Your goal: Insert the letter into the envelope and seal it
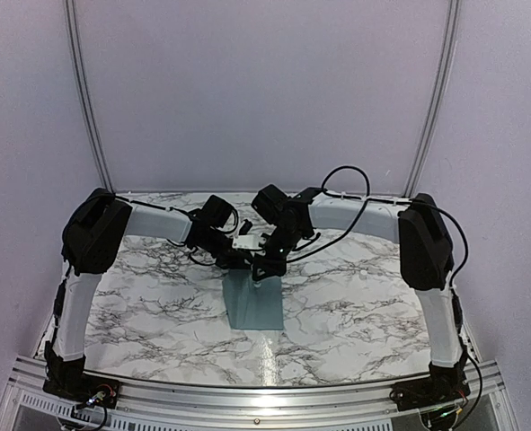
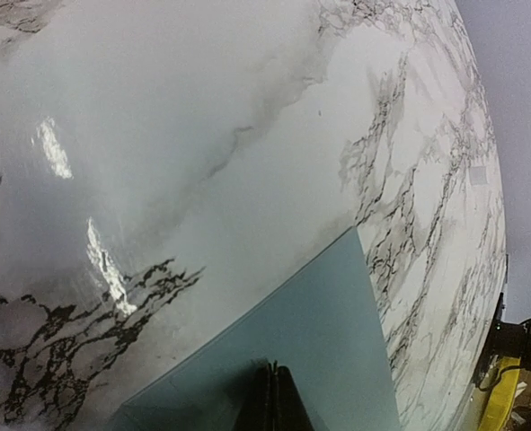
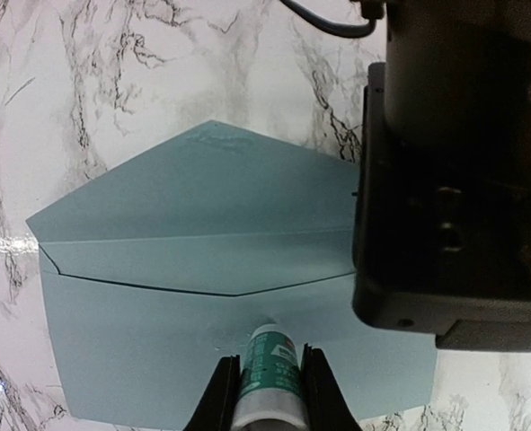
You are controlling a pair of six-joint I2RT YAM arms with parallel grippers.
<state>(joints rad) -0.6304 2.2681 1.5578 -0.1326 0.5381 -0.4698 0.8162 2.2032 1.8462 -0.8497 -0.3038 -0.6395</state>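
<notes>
**Top external: envelope (image 1: 254,303) pinned, glue stick (image 3: 272,346) aimed, so prob. the sealing step**

Marble table (image 1: 355,314) fills the lower middle of the view. Left arm (image 1: 94,233) and right arm (image 1: 422,238) reach inward and meet at centre, over the far end of the envelope. The envelope lies flat mid-table, its long side running toward the bases.

Right wrist view: the triangular flap (image 3: 202,189) is open and laid flat, inner face up, pointing away from the camera, crease line plain. Prob. left open b/c it needs glue before folding. The letter isn't visible in any view. It may be inside already, can't tell.

Left gripper (image 2: 272,400): fingers clenched together w/ nothing between them, tips down on the envelope near one edge. This reads as a hold-down, so the paper doesn't slide or lift under the other tool. The left arm's black wrist body hides the envelope's right corner in the right wrist view.

Right gripper (image 3: 267,382): fingers clamped on the glue stick, a small white-and-teal tube held lengthwise. Its tip points at the envelope body just below the crease. Touching or just above the paper, can't tell.

Judgement: the tip is short of the flap, so the next move is prob. a reach forward to run glue along the flap edges. Risks: the thin paper may drag w/ the stick esp. if the hold-down is light, and the two wrists sit v. close together.
</notes>
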